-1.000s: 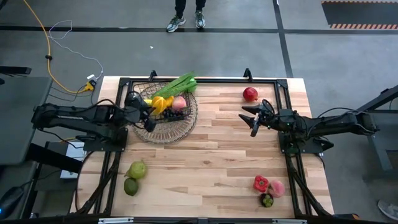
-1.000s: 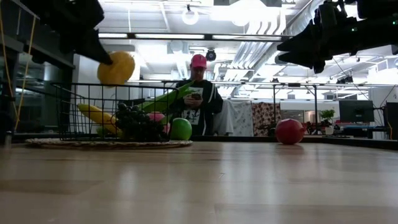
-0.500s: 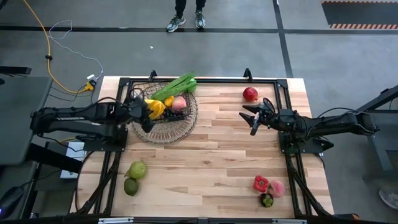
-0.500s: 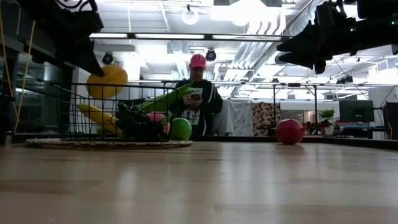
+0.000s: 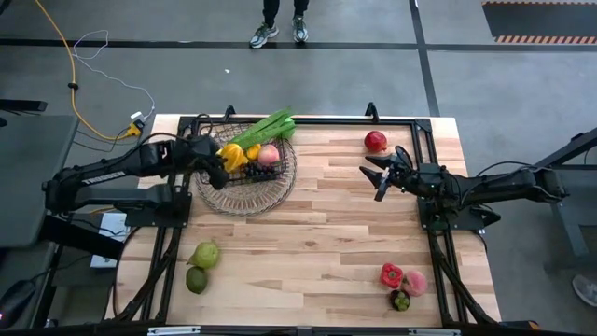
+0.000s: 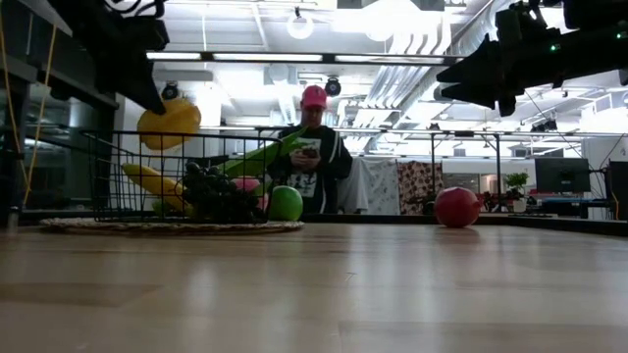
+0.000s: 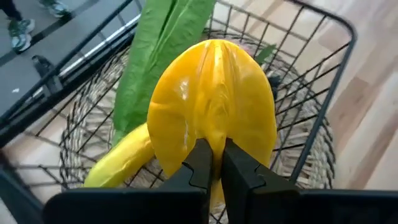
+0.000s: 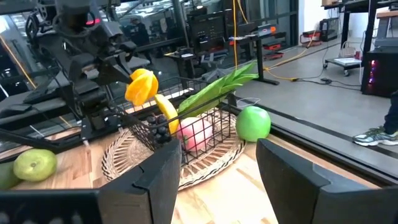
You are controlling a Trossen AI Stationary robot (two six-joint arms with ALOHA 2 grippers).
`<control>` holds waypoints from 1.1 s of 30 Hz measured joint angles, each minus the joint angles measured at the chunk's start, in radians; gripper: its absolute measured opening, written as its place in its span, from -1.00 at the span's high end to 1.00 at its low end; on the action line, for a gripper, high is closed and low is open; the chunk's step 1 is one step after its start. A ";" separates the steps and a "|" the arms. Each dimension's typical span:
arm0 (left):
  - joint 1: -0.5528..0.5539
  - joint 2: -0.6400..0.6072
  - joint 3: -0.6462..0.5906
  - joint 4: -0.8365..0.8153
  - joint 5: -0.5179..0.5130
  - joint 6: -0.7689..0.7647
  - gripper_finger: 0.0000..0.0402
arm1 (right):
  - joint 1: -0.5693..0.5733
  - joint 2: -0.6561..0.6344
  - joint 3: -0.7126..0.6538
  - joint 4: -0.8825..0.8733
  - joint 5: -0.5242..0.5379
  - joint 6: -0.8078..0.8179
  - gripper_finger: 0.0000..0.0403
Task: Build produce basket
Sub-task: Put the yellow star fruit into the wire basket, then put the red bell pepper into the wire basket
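One camera looks straight down on the whole bench (image 5: 326, 224); another sits level at bench-top height. Both wrist cameras share the basket (image 7: 311, 93), one close, one far.

A grey floor (image 5: 326, 75) lies around the wooden table (image 5: 326, 243). A yellow cable (image 5: 65, 65) snakes at ten o'clock. Bright ceiling lamps (image 6: 299, 26) shine above.

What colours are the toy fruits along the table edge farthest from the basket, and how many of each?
Green: 2, the pear-shaped piece and the darker round piece
Red: 1, the red piece
Pink: 1, the pink piece
Dark purple: 1, the dark piece
Total: 5
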 joint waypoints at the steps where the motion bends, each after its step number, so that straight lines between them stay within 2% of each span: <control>1: 0.006 0.008 0.008 -0.001 0.016 0.019 0.95 | 0.000 0.000 0.000 0.000 0.000 0.001 0.01; 6: 0.015 0.066 0.028 -0.015 0.083 0.040 0.76 | 0.000 0.000 0.000 0.001 -0.001 0.005 0.01; 12: 0.015 0.133 0.030 -0.102 0.025 0.016 0.45 | 0.000 0.000 0.000 0.001 -0.001 0.003 0.01; 15: 0.015 0.136 0.032 -0.102 0.029 0.009 0.29 | 0.000 0.000 0.000 0.002 -0.001 0.000 0.01; 22: 0.012 0.116 0.159 -0.084 0.109 -0.023 0.03 | 0.000 0.000 0.000 0.005 -0.003 0.003 0.01; 25: -0.022 0.071 0.168 0.047 0.117 -0.032 0.01 | 0.000 0.000 0.000 0.005 -0.004 0.000 0.01; 27: -0.058 0.033 0.145 0.197 0.101 -0.012 0.01 | 0.000 0.000 0.000 0.005 -0.004 -0.002 0.01; 33: -0.192 -0.059 -0.053 0.733 0.109 0.084 0.02 | 0.000 0.000 0.000 0.005 -0.005 -0.003 0.01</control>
